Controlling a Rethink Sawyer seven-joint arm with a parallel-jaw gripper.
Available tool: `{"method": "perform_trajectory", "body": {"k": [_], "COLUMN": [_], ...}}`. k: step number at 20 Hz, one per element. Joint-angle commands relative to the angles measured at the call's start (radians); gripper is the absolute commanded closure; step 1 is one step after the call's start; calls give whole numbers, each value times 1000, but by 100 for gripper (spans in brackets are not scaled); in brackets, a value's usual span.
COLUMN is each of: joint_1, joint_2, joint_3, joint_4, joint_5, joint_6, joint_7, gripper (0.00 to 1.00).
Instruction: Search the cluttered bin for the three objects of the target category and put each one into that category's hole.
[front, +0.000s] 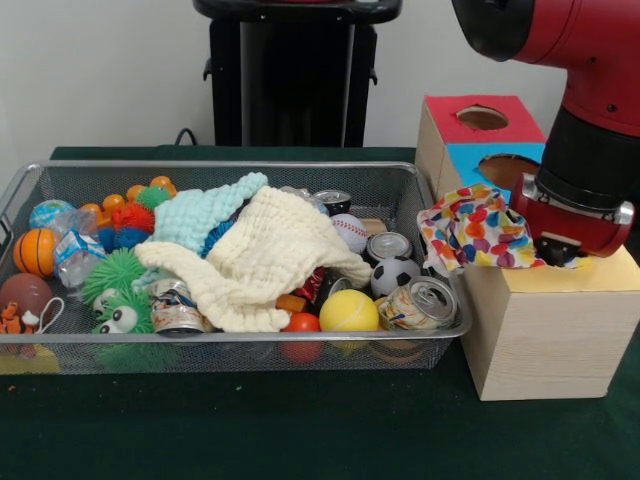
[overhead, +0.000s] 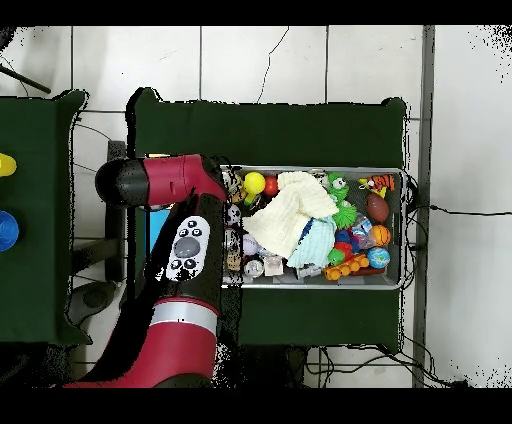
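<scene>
The wire mesh bin (front: 200, 166) fills the left and middle of the front view, and it also shows in the overhead view (overhead: 402, 230). One white cloth with coloured spots (front: 474, 228) hangs bunched at the bin's right corner, over the wooden box (front: 545, 335). My gripper (front: 556, 254) is right against the cloth's right side, above the box's yellow top (front: 612, 272). Its tips are hidden by the hand and the cloth. No other spotted cloth shows in the bin. In the overhead view my arm (overhead: 185, 250) covers the box and the gripper.
A cream waffle cloth (front: 262, 262) and a mint-green cloth (front: 205, 212) lie over balls, cans and green spiky toys in the bin. The box has a red section with a hole (front: 482, 117) and a blue section with a hole (front: 506, 166) behind the gripper.
</scene>
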Motion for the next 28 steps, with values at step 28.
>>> {"method": "perform_trajectory", "body": {"k": [28], "joint_1": [-53], "joint_2": [-118], "joint_3": [67], "joint_4": [67], "joint_5": [22], "joint_6": [288], "joint_7": [67], "gripper": [0]}}
